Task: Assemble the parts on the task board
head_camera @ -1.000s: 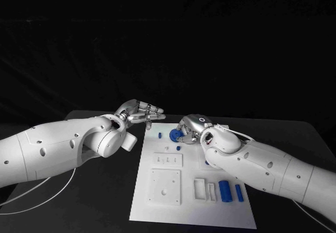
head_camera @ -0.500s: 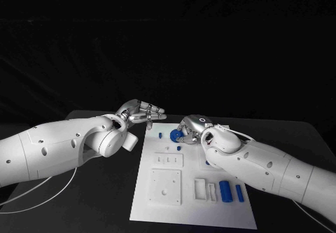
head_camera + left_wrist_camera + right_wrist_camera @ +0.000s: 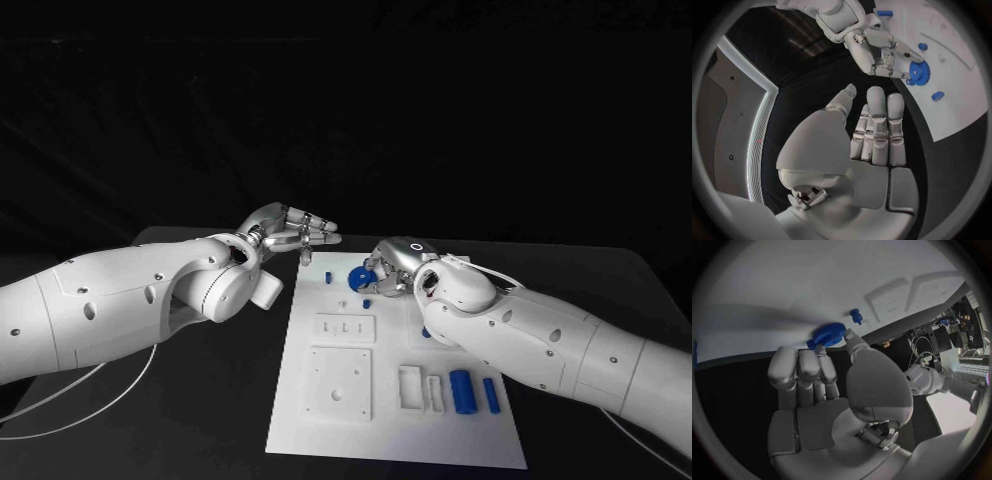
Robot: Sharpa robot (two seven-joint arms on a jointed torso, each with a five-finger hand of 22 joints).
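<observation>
- The right hand [image 3: 392, 262] is at the far end of the white board [image 3: 332, 425], its thumb and fingertips closed around a blue gear [image 3: 917, 72], which it holds at the board's surface.
- In the right wrist view the same gear [image 3: 827, 335] sits just past the fingertips, with a small blue peg [image 3: 856, 315] standing on the board close beside it.
- The left hand [image 3: 289, 232] hovers above the tabletop [image 3: 188, 420] just off the board's far left corner; its fingers are extended side by side, the thumb apart, and it holds nothing.
- Another small blue piece [image 3: 327, 278] stands near the board's far left edge, a little apart from the gear.
- Near the board's right edge, toward the robot, two blue cylinders lie side by side: a thicker one [image 3: 463, 391] and a thinner one [image 3: 492, 396].
- Beside them are white slotted blocks [image 3: 420, 388], and a white square plate with holes [image 3: 339, 384] lies further left.
</observation>
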